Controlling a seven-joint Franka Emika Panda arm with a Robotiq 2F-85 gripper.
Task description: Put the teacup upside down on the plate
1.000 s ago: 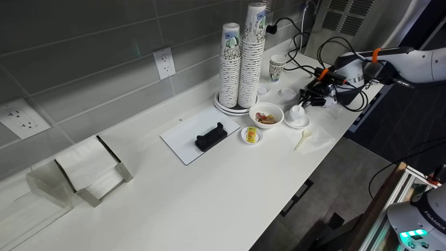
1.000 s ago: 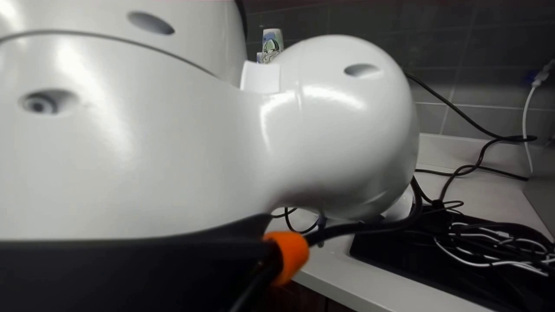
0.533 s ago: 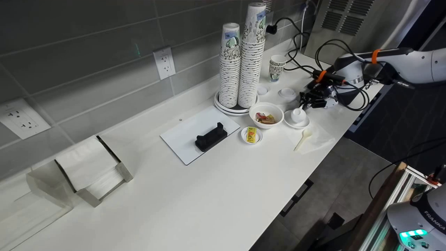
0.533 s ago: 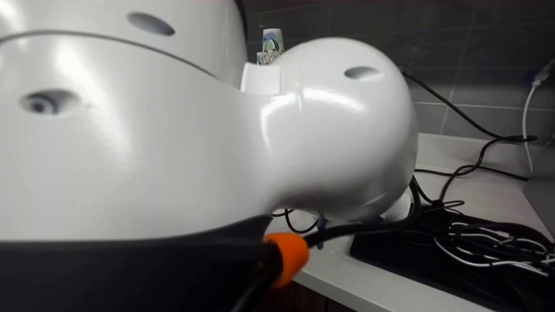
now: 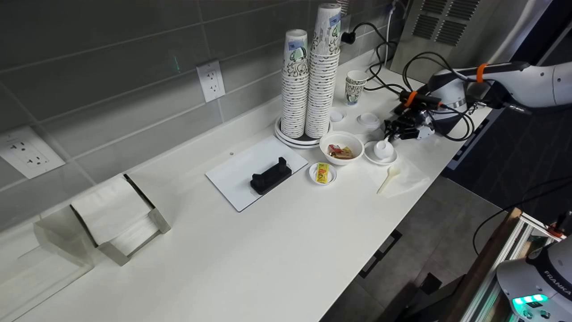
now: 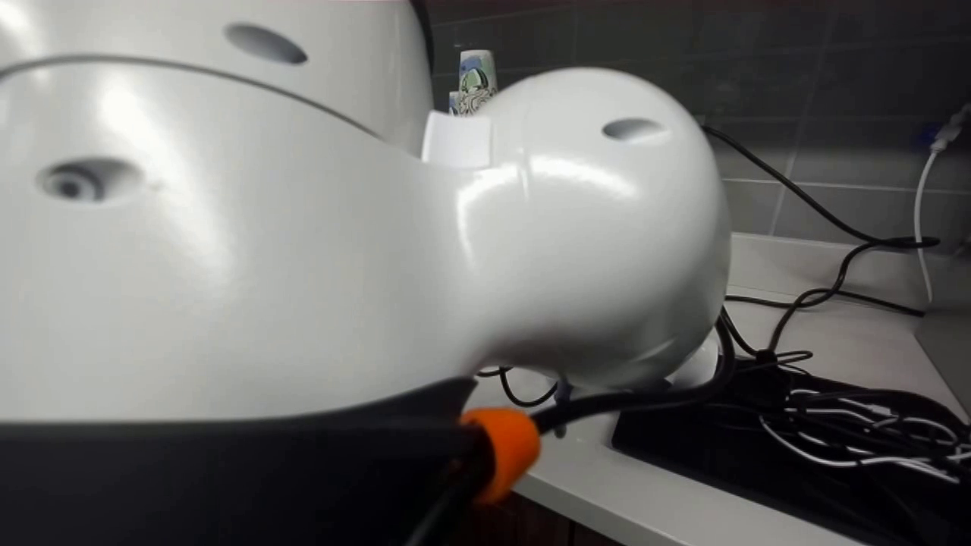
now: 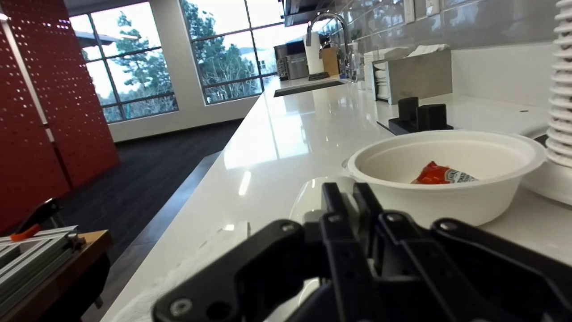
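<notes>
One FRANKA lbl (image 5: 557, 282) on base (image 5: 520, 275); tool (image 7: 346, 190) w/ teacup (image 5: 383, 150) gripped.

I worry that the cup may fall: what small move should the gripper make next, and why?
Probably turn the gripper slightly, without opening it, to bring the teacup level, mouth down, on the plate. In an exterior view the teacup looks tilted, its mouth out of sight, and the gripper seems closed on it; whether the teacup touches the plate is unclear.

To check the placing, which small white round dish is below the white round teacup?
The shallow white plate nearest the long cream spoon; only this one has the teacup above it.
</notes>
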